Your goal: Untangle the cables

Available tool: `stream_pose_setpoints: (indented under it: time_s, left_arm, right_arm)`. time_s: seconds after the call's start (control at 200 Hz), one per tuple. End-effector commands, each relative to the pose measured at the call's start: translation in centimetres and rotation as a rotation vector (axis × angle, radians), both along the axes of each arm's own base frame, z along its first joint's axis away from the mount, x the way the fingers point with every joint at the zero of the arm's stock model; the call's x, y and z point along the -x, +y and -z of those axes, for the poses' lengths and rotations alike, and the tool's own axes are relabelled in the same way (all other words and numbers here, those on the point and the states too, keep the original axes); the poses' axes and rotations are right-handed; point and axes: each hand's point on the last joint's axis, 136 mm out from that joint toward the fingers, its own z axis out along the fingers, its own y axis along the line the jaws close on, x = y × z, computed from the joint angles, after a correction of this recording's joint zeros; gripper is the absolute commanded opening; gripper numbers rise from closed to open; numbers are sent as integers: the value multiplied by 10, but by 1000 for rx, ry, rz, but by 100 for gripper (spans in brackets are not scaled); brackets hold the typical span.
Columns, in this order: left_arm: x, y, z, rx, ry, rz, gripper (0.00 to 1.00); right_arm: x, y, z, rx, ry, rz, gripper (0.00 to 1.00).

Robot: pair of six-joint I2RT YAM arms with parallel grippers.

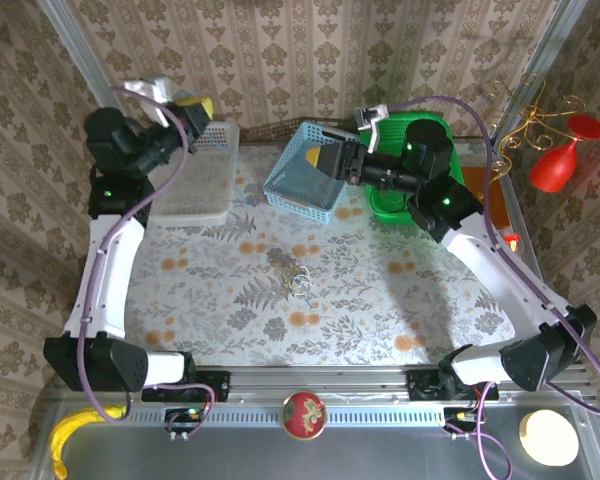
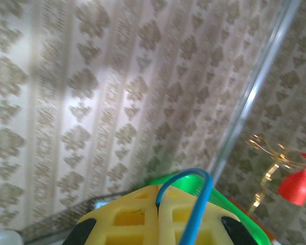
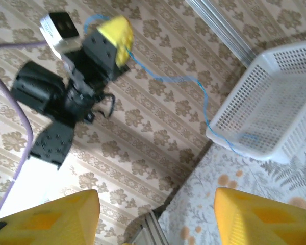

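**Blue cable strung from your left jaws down to the white basket**

The blue cable [image 3: 194, 81] ran as one slack, slanting line. Its top end was pinched in your left gripper [image 3: 117, 33], clamped tight on it up by the wall, and its low end trailed to the near corner of the white basket [image 3: 275, 97]. Your right gripper [image 3: 155, 214] faced that span from across, jaws parted and holding nothing, so it looked the free one for the next catch. The other cables [image 1: 295, 275] lay bunched on the table [image 1: 400, 300], midway between the arms, well below both grippers.
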Motion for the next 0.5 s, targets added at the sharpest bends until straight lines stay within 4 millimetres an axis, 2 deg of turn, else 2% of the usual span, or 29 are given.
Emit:
stream_pose_setpoints:
  time_s: [0.0,0.115,0.225,0.335,0.495]
  left_arm:
    - [-25,28,-4,21,9,-53,0]
    - [-50,57,5,24,40,-110,0]
    - [-72,81,28,6,84,-165,0]
    - [-92,100,63,-14,151,-212,0]
    - [-112,105,126,-40,267,-228,2]
  right_arm:
    - [1,-11,21,65,3,57,63]
    - [6,-19,50,123,38,80,63]
    - [10,-25,82,172,84,97,63]
    - [13,-30,112,221,124,116,63]
    - [14,-34,152,279,178,128,63]
